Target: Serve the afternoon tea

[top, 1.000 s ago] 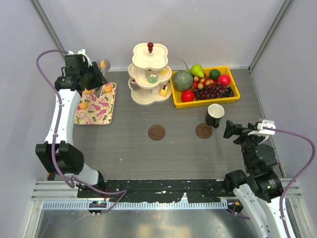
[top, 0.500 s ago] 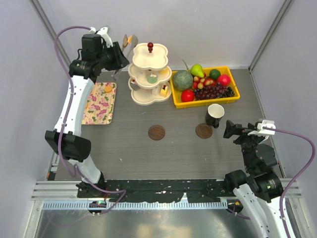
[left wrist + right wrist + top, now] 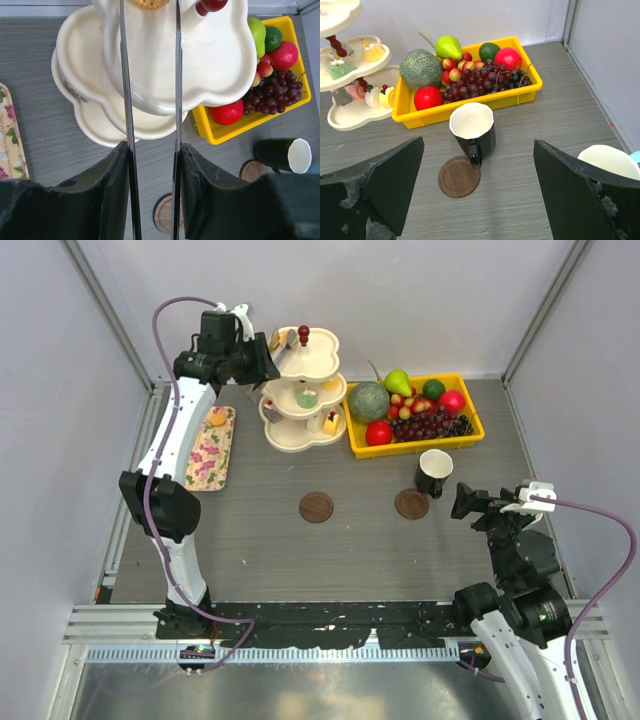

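My left gripper (image 3: 256,356) (image 3: 152,150) is shut on metal tongs (image 3: 124,90). The tong tips pinch a round orange tart (image 3: 150,3) (image 3: 275,340) above the top plate of the cream three-tier stand (image 3: 325,352) (image 3: 215,55). The lower tiers hold a pale green piece (image 3: 307,398) (image 3: 341,69) and a yellow cake wedge (image 3: 330,423). Another orange tart (image 3: 217,419) lies on the flowered tray (image 3: 205,455). My right gripper (image 3: 462,500) (image 3: 478,150) is open and empty, just short of the black mug (image 3: 434,472) (image 3: 472,127). The white-and-blue mug (image 3: 610,161) shows by its right finger.
A yellow fruit tray (image 3: 470,432) (image 3: 470,107) stands right of the stand, with the black mug just before it. Two round wooden coasters (image 3: 316,507) (image 3: 411,504) lie mid-table; the mug touches the right one (image 3: 459,176). Walls close the back and sides.
My left arm has swung right and back, from above the flowered tray to above the stand's top tier, carrying the tongs and tart. The right arm has not moved.
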You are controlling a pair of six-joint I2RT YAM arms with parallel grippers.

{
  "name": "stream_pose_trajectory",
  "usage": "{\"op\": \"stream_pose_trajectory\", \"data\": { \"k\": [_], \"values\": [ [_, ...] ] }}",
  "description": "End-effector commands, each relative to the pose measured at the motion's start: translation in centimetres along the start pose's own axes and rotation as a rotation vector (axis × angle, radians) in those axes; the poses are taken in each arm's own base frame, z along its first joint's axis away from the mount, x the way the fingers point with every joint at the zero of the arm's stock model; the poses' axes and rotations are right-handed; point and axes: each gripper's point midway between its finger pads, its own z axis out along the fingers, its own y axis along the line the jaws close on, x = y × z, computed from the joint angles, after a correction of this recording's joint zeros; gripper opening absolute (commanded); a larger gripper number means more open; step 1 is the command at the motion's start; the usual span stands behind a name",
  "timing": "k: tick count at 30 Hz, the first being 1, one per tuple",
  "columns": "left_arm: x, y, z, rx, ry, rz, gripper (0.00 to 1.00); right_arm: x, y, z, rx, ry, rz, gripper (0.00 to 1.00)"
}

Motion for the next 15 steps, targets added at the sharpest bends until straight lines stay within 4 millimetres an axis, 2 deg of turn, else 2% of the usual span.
{"op": "stream_pose_trajectory", "data": {
  "k": [1,4,8,11,15],
  "values": [
    [-2.4,-1.5,-1.3,0.039,-0.073,0.038,0.46,-1.0,0.1,0.2,0.0,-0.032,0.002,0.98],
    [-2.7,-1.5,-1.6,0.035,-0.086,0.041,0.53,-0.9,0.1,0.3,0.0,-0.031,0.002,0.98],
    [-3.3,-1.7,-2.5,0.029,-0.108,0.048,0.56,-1.0,0.1,0.2,0.002,-0.033,0.002,0.98],
    [-3.7,-1.7,-3.5,0.019,-0.129,0.055,0.55,-1.0,0.1,0.2,-0.002,-0.034,0.003,0.98],
    [-4.4,-1.6,-5.5,-0.009,-0.173,0.064,0.47,-1.0,0.2,0.2,-0.004,-0.036,0.005,0.98]
  ]
}}
